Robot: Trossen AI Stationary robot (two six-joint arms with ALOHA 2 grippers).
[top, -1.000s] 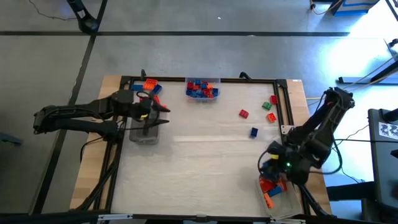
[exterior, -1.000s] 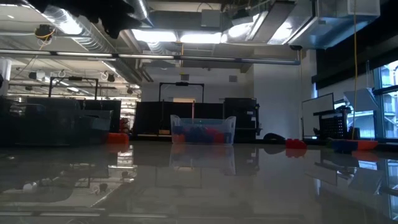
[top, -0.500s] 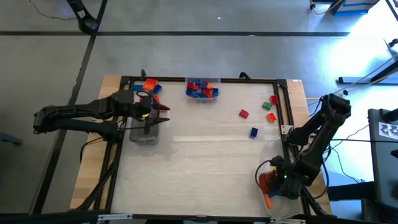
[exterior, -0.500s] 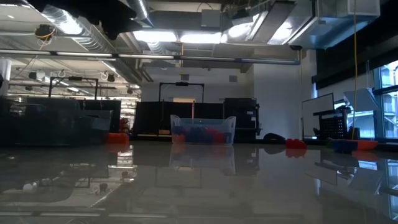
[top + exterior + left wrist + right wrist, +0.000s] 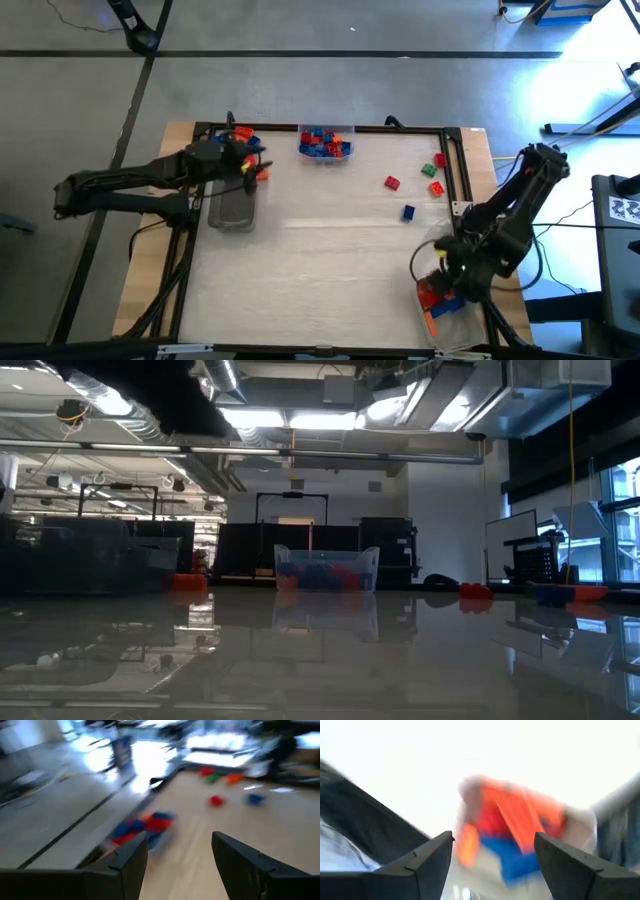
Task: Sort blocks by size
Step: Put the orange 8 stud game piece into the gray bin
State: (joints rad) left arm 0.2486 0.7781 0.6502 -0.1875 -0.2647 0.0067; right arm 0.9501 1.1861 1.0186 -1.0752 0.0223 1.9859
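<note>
While both pincers gape empty, red, orange and blue blocks (image 5: 437, 296) partly fill the tray (image 5: 452, 333).

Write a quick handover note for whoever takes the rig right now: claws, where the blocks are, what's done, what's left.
Left claw: open, empty, near the far-left block pile.
Right claw: open, empty, over the near-right clear tray.
Done: red, orange and blue blocks lie in that tray; more sit in the clear bin at the far edge. The left tray looks empty.
Left: five loose blocks far right, two red, one green, one orange, one blue, plus the far-left pile.
</note>
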